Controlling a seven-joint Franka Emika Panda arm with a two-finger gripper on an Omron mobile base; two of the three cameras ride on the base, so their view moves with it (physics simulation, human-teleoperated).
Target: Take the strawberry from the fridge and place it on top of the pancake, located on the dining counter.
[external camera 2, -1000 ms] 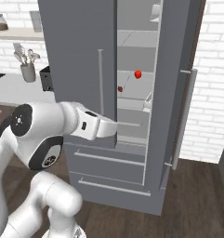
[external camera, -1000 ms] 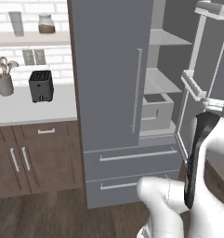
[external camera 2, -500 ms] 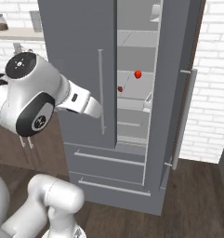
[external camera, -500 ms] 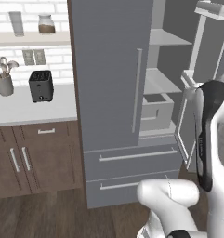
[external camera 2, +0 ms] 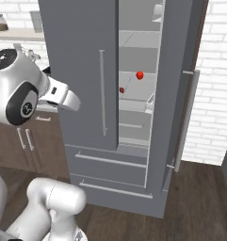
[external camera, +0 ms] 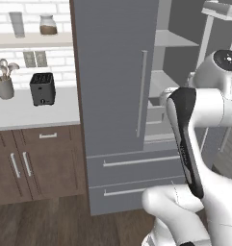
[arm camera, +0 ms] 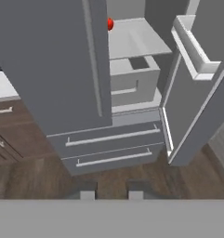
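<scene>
The grey fridge (external camera 2: 82, 70) stands with its left door shut and its right door (external camera 2: 181, 94) swung open. The strawberry (external camera 2: 140, 75), small and bright red, rests on a pale inner shelf; in the hand view the strawberry (arm camera: 110, 23) peeks out beside the left door's edge, near the top. My gripper (arm camera: 111, 191) hangs well back from the fridge (arm camera: 48, 69), facing its lower drawers, fingertips slightly apart with nothing between them. A smaller dark red item (external camera 2: 121, 90) lies on the same shelf. The pancake and dining counter are out of view.
A wall countertop (external camera: 31, 113) with a black toaster (external camera: 43, 89) and a utensil holder (external camera: 4, 86) sits left of the fridge, above brown cabinets (external camera: 35, 163). Inside the fridge stands a grey bin (arm camera: 132, 81). A white brick wall (external camera 2: 218, 94) is behind the open door.
My arm has swung upward, its elbow now high in both base views. The fingers have parted from shut. The fridge and strawberry have not moved.
</scene>
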